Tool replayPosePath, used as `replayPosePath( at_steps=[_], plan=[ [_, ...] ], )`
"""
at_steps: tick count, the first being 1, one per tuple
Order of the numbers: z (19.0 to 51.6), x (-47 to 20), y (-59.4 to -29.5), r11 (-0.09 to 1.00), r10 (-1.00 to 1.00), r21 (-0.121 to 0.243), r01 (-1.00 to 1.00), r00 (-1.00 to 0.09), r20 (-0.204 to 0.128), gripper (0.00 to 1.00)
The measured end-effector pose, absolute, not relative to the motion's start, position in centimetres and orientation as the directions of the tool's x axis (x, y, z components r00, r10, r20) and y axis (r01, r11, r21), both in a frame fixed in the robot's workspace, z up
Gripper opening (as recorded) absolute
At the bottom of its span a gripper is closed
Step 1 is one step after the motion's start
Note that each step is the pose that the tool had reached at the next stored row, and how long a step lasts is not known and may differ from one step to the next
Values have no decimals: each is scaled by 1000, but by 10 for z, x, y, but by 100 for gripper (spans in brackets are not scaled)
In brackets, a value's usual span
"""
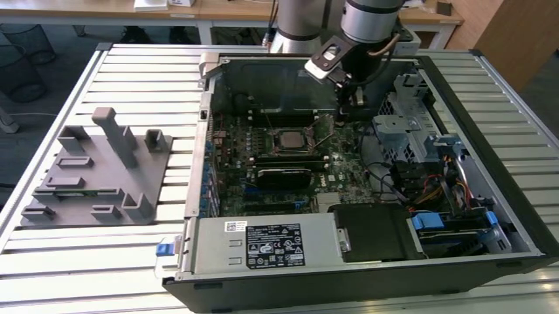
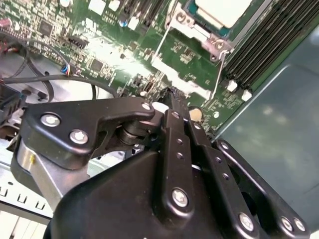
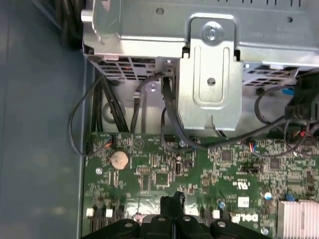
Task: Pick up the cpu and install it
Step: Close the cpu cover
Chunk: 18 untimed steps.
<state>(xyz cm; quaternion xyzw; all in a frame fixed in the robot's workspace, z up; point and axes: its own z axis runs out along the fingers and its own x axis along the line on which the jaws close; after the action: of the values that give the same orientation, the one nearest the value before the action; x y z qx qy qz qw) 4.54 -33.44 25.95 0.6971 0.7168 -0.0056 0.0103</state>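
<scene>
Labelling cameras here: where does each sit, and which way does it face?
Exterior view: off the arm, high, looking down into the open computer case; arm and claw show.
First wrist view: on the arm, facing the motherboard past the claw tip.
Second wrist view: on the arm, looking along the claw toward the cpu.
Both wrist views share claw and motherboard.

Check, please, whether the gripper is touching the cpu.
Apart. In the second wrist view, green motherboard shows between the gripper and the cpu.
</scene>
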Motion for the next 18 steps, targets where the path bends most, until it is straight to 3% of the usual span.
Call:
replayPosePath(
  at_steps=[18],
  plan=[
    [243,40,-334,65,998,11,998,-64,-22,11]
  ],
)
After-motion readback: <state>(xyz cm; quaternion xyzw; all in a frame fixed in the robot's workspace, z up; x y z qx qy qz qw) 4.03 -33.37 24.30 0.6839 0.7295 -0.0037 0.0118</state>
